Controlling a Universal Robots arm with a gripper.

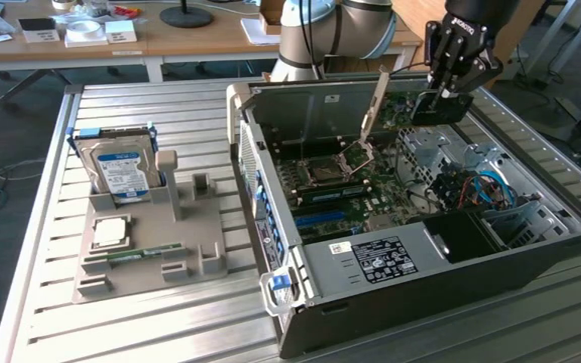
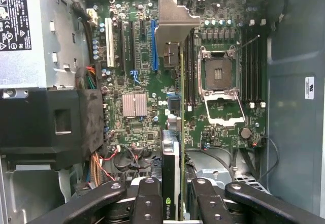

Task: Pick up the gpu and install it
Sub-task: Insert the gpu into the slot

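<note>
GPU [image 2: 171, 181], a dark card seen edge-on with its silver bracket [image 2: 175, 21] at the end away from the fingers, is clenched between the closed-in fingers of the gripper [image 1: 440, 97] and hangs over the far part of the open computer case [image 1: 422, 283], above the green motherboard [image 2: 137, 82] beside the empty CPU socket [image 2: 221, 74]. Well apart, on the exterior view's left, a grey holder [image 1: 139, 283] on the metal table [image 1: 169, 333] carries the hard drive [image 1: 119, 162] and a memory stick [image 1: 134, 257].
</note>
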